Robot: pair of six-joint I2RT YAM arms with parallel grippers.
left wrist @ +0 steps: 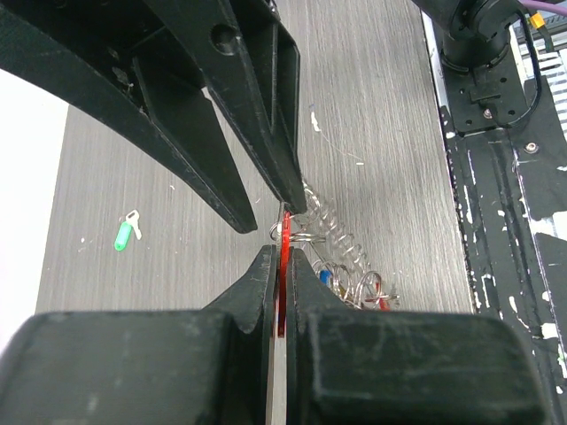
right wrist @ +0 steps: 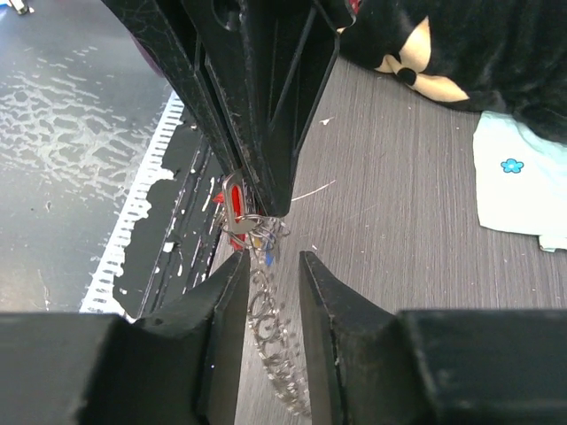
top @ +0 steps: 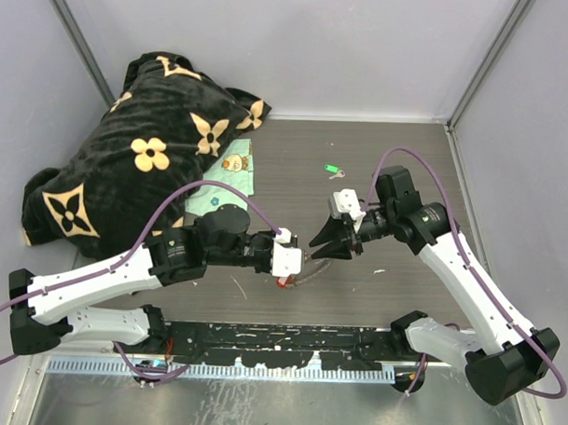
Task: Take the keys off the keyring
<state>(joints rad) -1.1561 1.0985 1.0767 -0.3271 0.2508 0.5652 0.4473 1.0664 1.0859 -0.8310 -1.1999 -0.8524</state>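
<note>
- Dead centre of the table (top: pixel 393 300), a touch toward 6 o'clock, the two grippers meet nose to nose: one reaching in from 9 o'clock, the other from 2 o'clock.
- The left gripper (left wrist: pixel 281 257) is clamped tight on the red-tagged key (left wrist: pixel 285 230). The tag stands on edge, squeezed flat between the two black fingers.
- The right gripper (right wrist: pixel 272 261) has its fingers apart. The keyring (right wrist: pixel 270 336) hangs beyond the gap between them, and I cannot tell whether either finger touches it.
- The keyring looks like a coil of bumpy metal loops, pale and shiny in both wrist views. It trails away from the red tag above the grey wood-grain top.
- The remaining keys (left wrist: pixel 354 288) are bunched on the ring just beside the red tag. There is a flash of blue and a bit of yellow among the silver metal.
- One green-tagged key (top: pixel 332 168) lies loose on the table at 12 o'clock from the grippers, well apart from the ring.
- A black blanket (top: pixel 146 152) with cream flowers is heaped at 10 o'clock.
- A pale teal cloth (top: pixel 219 196) lies flat at its edge, between the blanket and the grippers.
</note>
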